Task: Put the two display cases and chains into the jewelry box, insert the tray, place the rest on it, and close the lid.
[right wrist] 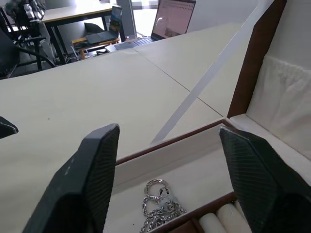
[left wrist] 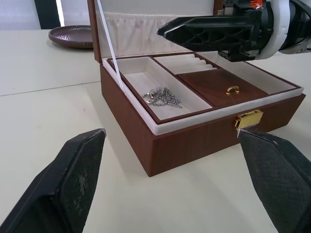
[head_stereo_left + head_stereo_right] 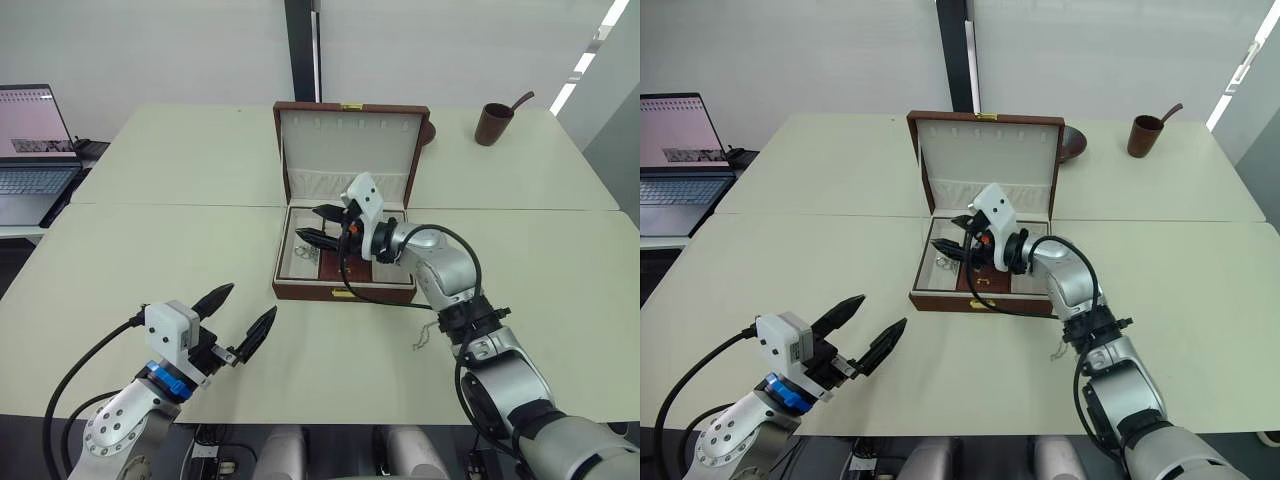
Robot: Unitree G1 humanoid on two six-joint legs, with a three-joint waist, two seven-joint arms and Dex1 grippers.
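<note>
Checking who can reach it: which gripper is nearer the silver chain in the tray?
Right. The right gripper hovers over the chain inside the jewelry box; the left gripper is out over the table, short of the box.

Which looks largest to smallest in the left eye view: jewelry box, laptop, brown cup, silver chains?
1. Jewelry box
2. Laptop, cut off by the picture's edge, so unsure against the box
3. Brown cup
4. Silver chains
</note>
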